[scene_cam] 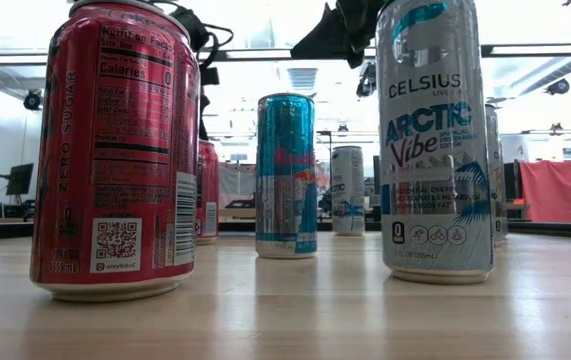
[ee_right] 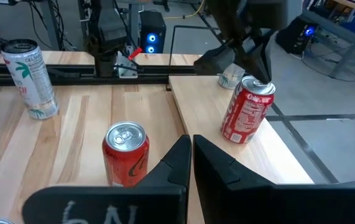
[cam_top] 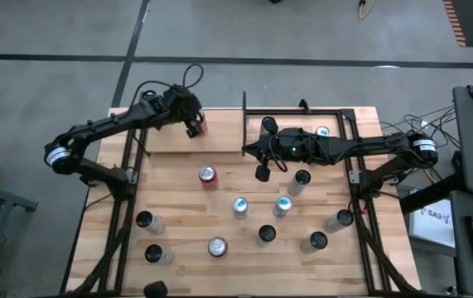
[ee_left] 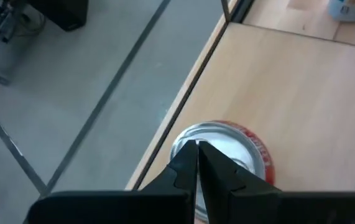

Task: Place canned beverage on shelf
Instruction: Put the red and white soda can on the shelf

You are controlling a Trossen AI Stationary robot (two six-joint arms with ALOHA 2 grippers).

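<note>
A red canned beverage (cam_top: pixel 200 125) stands on the pale plywood shelf (cam_top: pixel 166 139) at the table's far left, about midway across the panel. It shows again in the right wrist view (ee_right: pixel 247 115), leaning a little. My left gripper (cam_top: pixel 193 124) is shut and slants down onto the can's top (ee_left: pixel 197 144). My right gripper (cam_top: pixel 263 172) hangs shut over the middle of the table, holding nothing. It points toward the shelf (ee_right: pixel 188 140). My left gripper sets its shut fingertips (ee_right: pixel 263 76) on the red can's silver lid (ee_left: pixel 224 146), close to the rim. The fingers slant down from above, from the table's left. The can's base stays on the shelf panel (ee_right: pixel 252 163), and the can leans slightly.
A second red can (cam_top: pixel 209 175) stands on the table just in front of the shelf. Several more cans (cam_top: pixel 284 206) are spread over the near half. A black metal frame (cam_top: pixel 302 112) stands at the far right. The shelf's thin black rods (cam_top: pixel 244 124) edge the panel.
</note>
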